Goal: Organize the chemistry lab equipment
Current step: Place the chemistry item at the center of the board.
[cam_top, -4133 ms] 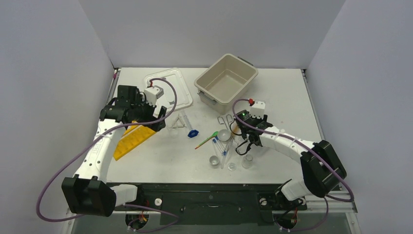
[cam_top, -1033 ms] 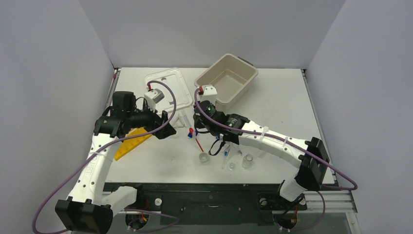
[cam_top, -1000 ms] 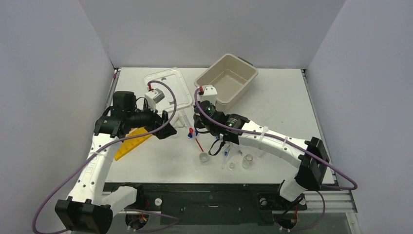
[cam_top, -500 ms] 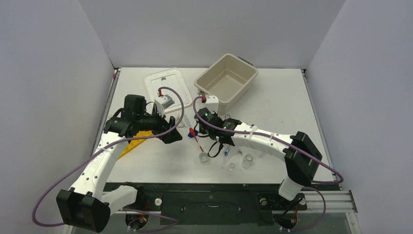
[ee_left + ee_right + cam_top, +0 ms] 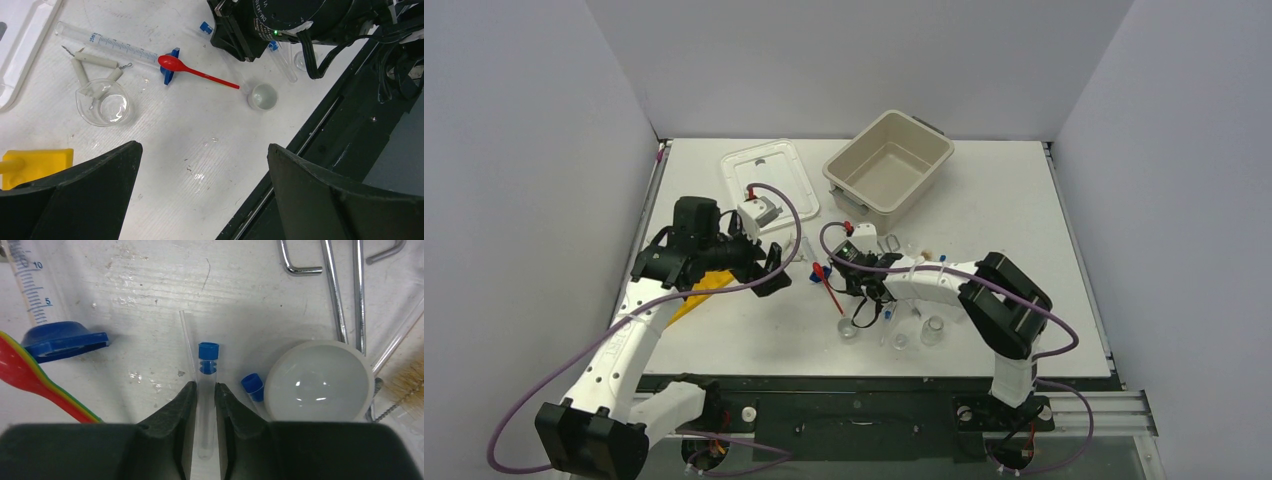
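Broadly, the worktop is carrying the beige tub at its far middle, with the white lid lying flat to the tub's left. Nearer, the yellow tube rack is lying partly hidden under the left arm, whose jaws are standing wide apart above the worktop, holding nothing. Beyond them the graduated cylinder is lying on its side, with the red spatula resting its bowl against the blue foot and a clear beaker sitting near. The right jaws are gripping a blue-capped test tube that is lying flat. A round white porcelain dish, the metal tongs, a brush and a second capped tube are crowding its right side.
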